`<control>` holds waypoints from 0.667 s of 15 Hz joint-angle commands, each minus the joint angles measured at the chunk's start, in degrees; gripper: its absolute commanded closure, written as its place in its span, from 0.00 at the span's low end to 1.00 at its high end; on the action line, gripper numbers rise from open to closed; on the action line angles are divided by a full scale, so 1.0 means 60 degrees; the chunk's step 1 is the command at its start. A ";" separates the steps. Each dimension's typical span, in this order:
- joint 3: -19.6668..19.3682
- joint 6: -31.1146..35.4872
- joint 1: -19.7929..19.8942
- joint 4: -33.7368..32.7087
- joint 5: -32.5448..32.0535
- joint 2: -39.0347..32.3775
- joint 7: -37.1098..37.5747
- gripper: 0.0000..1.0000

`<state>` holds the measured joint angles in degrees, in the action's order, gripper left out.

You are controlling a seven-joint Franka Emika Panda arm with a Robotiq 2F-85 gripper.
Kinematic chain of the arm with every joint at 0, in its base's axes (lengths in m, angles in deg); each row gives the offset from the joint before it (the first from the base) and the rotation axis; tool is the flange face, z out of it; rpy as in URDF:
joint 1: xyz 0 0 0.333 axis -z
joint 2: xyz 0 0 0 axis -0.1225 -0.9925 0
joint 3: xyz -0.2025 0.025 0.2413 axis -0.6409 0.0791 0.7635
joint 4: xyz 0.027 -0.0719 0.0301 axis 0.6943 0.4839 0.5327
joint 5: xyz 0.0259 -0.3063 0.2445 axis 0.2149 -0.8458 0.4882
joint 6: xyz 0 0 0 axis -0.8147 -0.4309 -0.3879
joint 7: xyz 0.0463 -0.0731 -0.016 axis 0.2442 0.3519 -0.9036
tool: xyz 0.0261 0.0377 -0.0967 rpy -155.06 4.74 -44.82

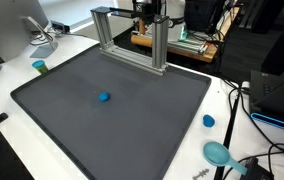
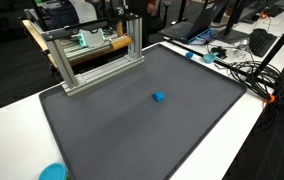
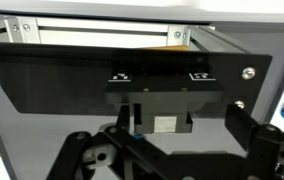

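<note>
the gripper (image 3: 172,158) fills the bottom of the wrist view, its fingers (image 3: 270,150) spread wide with a black block between them. the metal frame (image 3: 102,28) runs along the top of that view, close to the fingers. in both exterior views it stands at the upper edge of the dark mat (image 1: 132,130). a small blue piece (image 1: 103,97) lies mid-mat.

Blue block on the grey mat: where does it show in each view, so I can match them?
In an exterior view: blue block near the middle of the mat.
In an exterior view: blue block near the mat's middle.
Wrist view: a bit of it, mostly hidden behind the gripper.
Shared landmark: the aluminium frame at the mat's edge, in all three.
</note>
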<state>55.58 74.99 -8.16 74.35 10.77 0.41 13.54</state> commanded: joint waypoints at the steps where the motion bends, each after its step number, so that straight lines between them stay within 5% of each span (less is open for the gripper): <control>1: 0.0226 0.0292 0.0148 0.0119 -0.0121 -0.0110 0.0345 0.20; 4: 0.0217 0.0212 0.0236 0.0093 -0.0246 -0.0098 0.0368 0.28; 10: 0.0107 0.0184 0.0241 0.0263 -0.0400 0.0058 -0.0001 0.23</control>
<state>56.19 75.33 -7.14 74.44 9.73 -0.15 14.45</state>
